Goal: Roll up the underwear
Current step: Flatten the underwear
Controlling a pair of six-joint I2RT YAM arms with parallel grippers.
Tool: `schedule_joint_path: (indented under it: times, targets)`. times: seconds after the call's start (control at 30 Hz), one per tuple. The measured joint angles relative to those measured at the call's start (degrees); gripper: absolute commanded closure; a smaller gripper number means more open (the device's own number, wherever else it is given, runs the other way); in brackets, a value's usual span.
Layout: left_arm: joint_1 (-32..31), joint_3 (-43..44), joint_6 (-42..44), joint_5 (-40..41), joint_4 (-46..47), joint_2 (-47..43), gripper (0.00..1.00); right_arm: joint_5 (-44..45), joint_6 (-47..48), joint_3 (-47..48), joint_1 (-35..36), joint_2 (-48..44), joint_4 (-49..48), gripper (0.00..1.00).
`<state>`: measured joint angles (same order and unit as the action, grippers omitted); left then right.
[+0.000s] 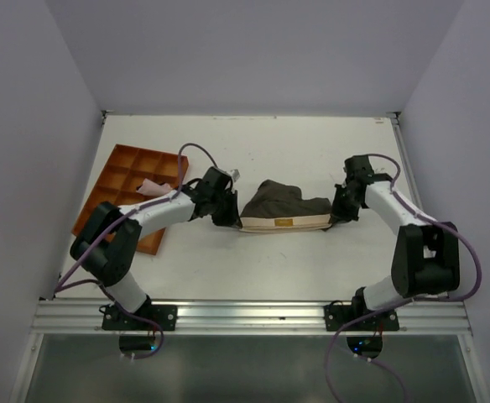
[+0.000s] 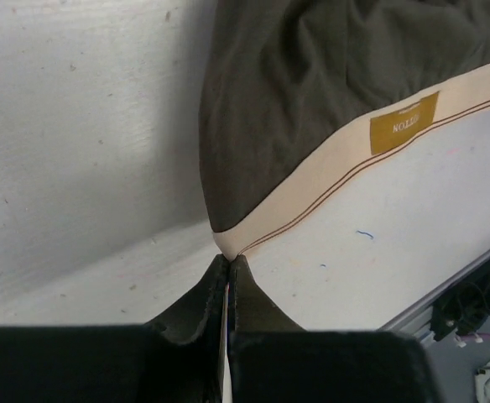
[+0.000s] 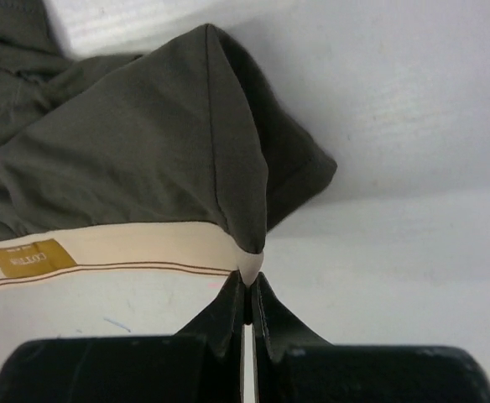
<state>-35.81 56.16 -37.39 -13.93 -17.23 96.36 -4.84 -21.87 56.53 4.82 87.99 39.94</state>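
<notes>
The left pincer (image 2: 229, 262) and right pincer (image 3: 249, 281) pinch the underwear (image 1: 283, 200) by waistband (image 2: 329, 180) ends; its label (image 2: 404, 123) reads COTTON.

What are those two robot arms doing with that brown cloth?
They are holding a pair of underwear on the white table. The left gripper pinches one end of its tan waistband, and the right gripper pinches the other end. Both are shut. The underwear lies stretched between them, not rolled yet.

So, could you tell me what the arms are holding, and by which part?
The underwear, by its tan waistband: jaws of the left gripper pinch one end, those of the right gripper the other.
</notes>
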Motion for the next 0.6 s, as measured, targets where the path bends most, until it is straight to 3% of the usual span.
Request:
schedule_joint_path:
  times: [0.23,0.37,0.47,0.6]
  targets:
    - [-1.6,1.3,-0.8,-1.3,-6.3,-8.4,1.0,1.7,-5.7,-6.3,0.0,-16.3,7.4,1.0]
    - [-2.4,3.7,-1.0,-1.4,-9.4,-8.6,1.0,3.7,-8.5,-1.0,0.0,-16.9,10.6,1.0]
    - [-1.3,14.3,-0.4,-1.0,-12.6,-4.1,1.0,5.2,-10.2,9.0,-0.1,-10.6,11.2,1.0]
    - [1.0,38.0,2.0,0.1,-14.4,6.3,1.0,5.8,-10.3,29.7,-0.2,2.1,11.5,1.0]
